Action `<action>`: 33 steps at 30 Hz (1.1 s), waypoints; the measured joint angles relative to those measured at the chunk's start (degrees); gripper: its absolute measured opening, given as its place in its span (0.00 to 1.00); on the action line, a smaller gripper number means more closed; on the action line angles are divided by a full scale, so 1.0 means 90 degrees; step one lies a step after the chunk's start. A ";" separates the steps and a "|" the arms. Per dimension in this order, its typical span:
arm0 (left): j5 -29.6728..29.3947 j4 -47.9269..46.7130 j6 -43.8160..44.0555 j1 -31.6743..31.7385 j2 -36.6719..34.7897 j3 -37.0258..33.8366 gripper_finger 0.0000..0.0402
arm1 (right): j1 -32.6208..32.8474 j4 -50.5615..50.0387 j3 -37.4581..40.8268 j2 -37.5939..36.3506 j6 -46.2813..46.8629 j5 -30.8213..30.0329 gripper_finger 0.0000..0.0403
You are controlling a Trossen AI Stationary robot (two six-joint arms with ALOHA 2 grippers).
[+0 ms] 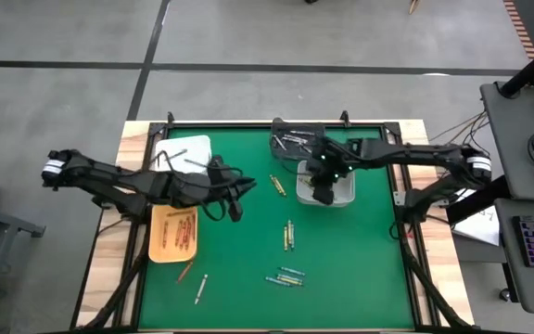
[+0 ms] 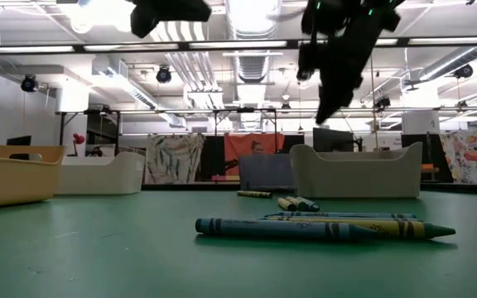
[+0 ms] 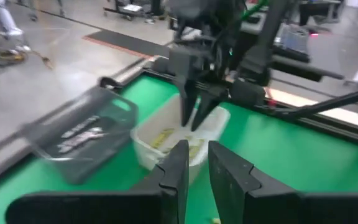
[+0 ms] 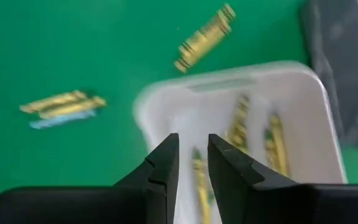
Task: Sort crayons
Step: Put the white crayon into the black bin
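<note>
Several crayons (image 1: 288, 234) are still loose on the green mat (image 1: 360, 260), so the sort is maybe halfway by my guess. Right gripper (image 1: 323, 193) hangs over the pale tray (image 1: 349, 192) that already has yellow crayons (image 4: 272, 144) lying in it. In its wrist view the fingers stand slightly apart with nothing between them, and you look straight down the gap at a yellow stick on the tray floor. Reads to me like a drop-off step: the hand is empty above the bin that takes yellows.

Left gripper (image 1: 234, 209) hovers above the mat just beside the orange tray (image 1: 158, 243), which holds the red-orange ones (image 1: 184, 227). Its fingers are close together with a thin slit, and I see nothing in them.

Where the leftovers sit: two yellowish ones and a blue one mid-mat, two more yellows (image 1: 277, 185) just beside the pale tray, a green-blue cluster (image 1: 286, 276) nearer the front edge, plus a red-orange one (image 1: 184, 271) and a pale one (image 1: 199, 289) below the orange tray. The low view shows the blue and yellow ones (image 2: 321, 227) lying side by side and touching.

Next move, I reckon, is for the right arm to lift clear of the tray and go for the yellows just beside it or the mid-mat ones. It needs wider fingers and lining up across the stick. Those touching ones could get nudged or picked up double.
</note>
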State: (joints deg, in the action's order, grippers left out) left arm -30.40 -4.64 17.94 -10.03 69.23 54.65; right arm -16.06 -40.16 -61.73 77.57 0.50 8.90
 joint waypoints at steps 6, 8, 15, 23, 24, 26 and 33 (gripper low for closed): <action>0.0002 -0.0896 0.0729 -0.0611 0.0910 0.1037 0.10 | 0.0808 0.0318 0.0000 -0.0602 0.0142 0.0001 0.15; -0.0005 -0.1883 0.1215 -0.0841 0.1163 0.1572 0.10 | 0.1058 0.0312 0.0000 -0.0754 0.0234 0.0001 0.15; -0.0327 -0.5404 0.3941 -0.1805 0.2216 0.3401 0.10 | 0.1683 0.0307 0.0007 -0.1069 0.0299 0.0001 0.15; 0.0858 -0.7201 0.7390 -0.3131 0.3374 0.4146 0.10 | 0.1814 0.0357 0.0012 -0.0935 0.0283 -0.0011 0.15; 0.0937 -0.7194 0.7738 -0.3312 0.3513 0.4133 0.10 | 0.1814 0.0355 0.0012 -0.0903 0.0278 -0.0011 0.15; 0.0990 -0.7207 0.8390 -0.3601 0.3821 0.4105 0.10 | 0.1814 0.0356 0.0017 -0.0858 0.0219 -0.0011 0.15; 0.1361 -0.7310 0.9249 -0.4033 0.4945 0.4078 0.10 | 0.1981 0.0357 0.0042 -0.0783 0.0054 -0.0010 0.15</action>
State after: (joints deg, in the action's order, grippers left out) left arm -18.15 -70.43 101.19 -46.33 113.74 91.35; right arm 1.77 -36.95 -61.36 70.52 0.99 8.81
